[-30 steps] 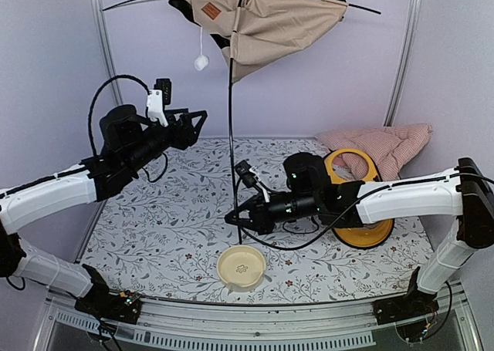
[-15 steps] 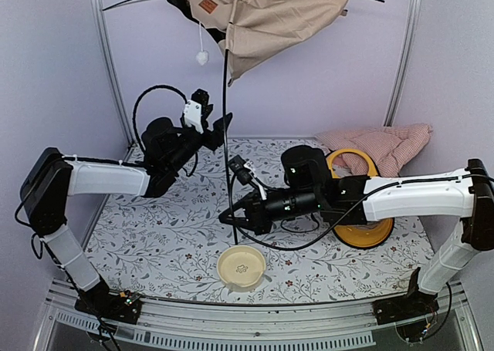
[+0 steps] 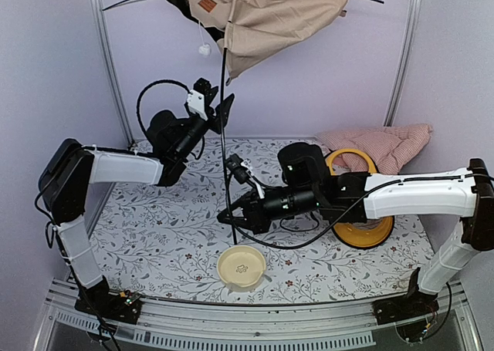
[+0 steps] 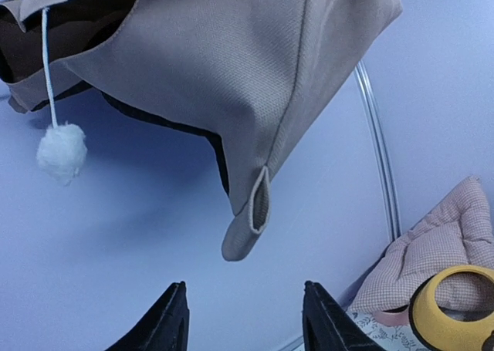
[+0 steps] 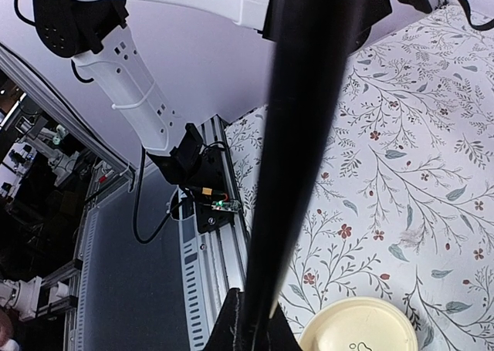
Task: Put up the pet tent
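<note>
The tent is held high in the air, crumpled: tan fabric half spread on thin black ribs, with a brown label and a white pompom hanging on a string at its left. The right gripper clamps its long pole low down. The left gripper, jaws apart and empty, sits just beside the pole higher up.

Top view above table, left wrist upward at pet tent, right wrist close on pole
</note>
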`<state>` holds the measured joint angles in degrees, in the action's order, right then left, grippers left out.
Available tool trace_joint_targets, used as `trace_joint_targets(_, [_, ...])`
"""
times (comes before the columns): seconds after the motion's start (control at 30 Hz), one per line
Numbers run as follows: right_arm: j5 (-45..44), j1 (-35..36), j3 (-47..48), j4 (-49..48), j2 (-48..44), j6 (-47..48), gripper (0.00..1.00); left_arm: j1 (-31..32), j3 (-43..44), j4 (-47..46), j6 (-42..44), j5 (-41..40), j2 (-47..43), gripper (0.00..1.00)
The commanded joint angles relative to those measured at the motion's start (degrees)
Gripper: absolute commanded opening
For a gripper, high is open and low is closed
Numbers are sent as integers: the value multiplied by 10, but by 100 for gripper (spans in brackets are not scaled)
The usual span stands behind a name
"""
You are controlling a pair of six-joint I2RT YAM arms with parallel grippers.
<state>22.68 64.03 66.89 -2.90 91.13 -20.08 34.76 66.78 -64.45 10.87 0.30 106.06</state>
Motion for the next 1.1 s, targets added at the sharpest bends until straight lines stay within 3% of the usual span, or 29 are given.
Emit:
trace_joint_targets(0.0, [-20,2,42,-19,-10,15,0,-12,28,-19,8,42,8,49])
trace_joint_targets(0.3, [-27,4,57,-6,-2,18,0,-15,46,-9,17,55,16,35])
trace_joint_targets(1.07, [-33,7,55,-5,3,16,0,-22,81,5,12,56,24,30])
